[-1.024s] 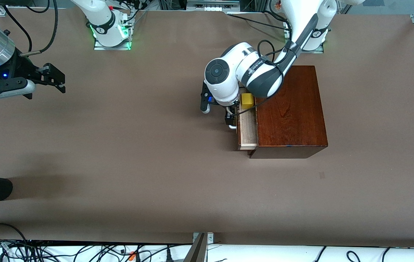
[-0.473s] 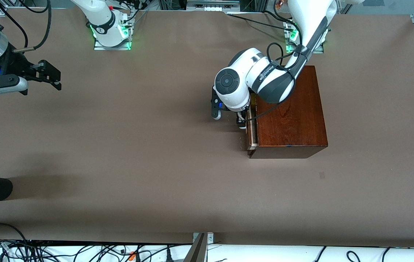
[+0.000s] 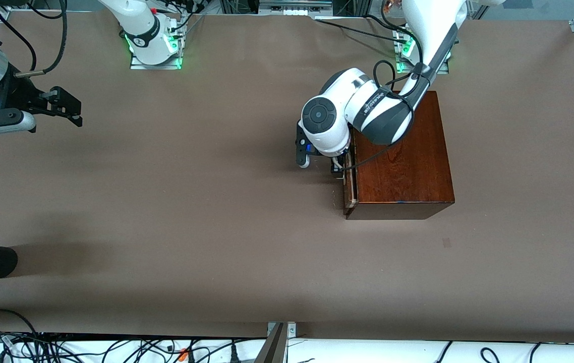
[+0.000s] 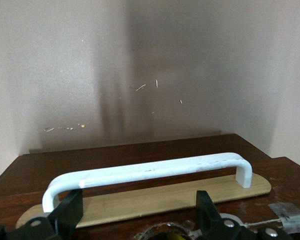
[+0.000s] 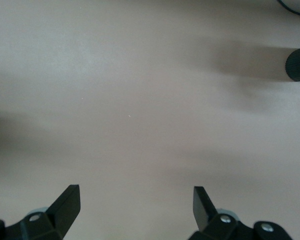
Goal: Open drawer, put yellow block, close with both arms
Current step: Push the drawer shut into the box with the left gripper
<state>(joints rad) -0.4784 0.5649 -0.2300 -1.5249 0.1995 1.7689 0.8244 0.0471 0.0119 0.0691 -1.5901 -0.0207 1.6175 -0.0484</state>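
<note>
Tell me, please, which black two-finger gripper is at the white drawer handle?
The left gripper, fingers open beside the white U-shaped handle; the right gripper hovers over bare table.
</note>
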